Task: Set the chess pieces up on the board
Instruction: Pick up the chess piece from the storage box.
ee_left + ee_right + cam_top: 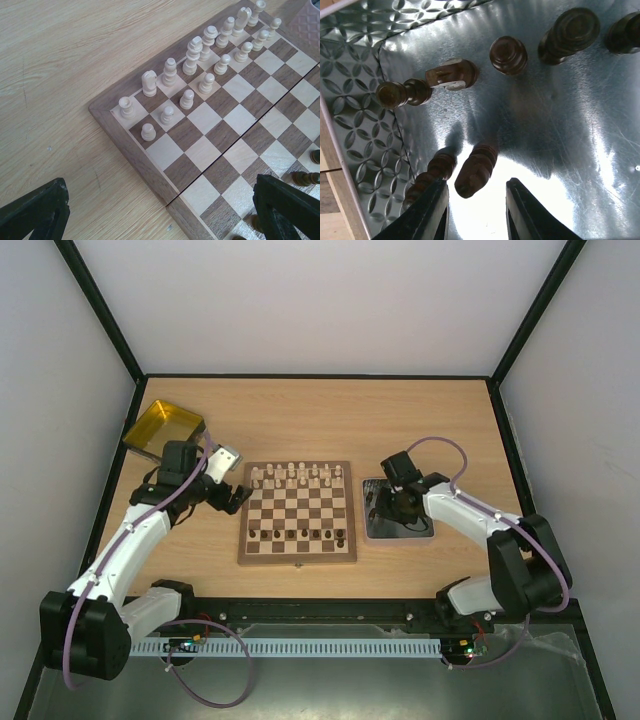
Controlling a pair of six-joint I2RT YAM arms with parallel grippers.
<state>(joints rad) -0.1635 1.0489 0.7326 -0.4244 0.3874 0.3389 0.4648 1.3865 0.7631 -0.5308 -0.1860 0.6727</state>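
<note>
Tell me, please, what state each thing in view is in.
board, open flat, partly set.
pale pieces, upright in two rows at the far edge.
dark pieces on board, upright near the near edge, set incomplete.
dark pieces in tray, several lying on their sides.
grey tray, holding dark pieces.
yellow tray, no pieces visible inside.
left hand, open, empty, beside the board.
right hand, open, empty, over a lying dark piece.

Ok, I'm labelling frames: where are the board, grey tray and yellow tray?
board [297, 508], top view, empty middle squares.
grey tray [580, 150], right wrist view, bare floor.
yellow tray [163, 426], top view, bare floor.
</note>
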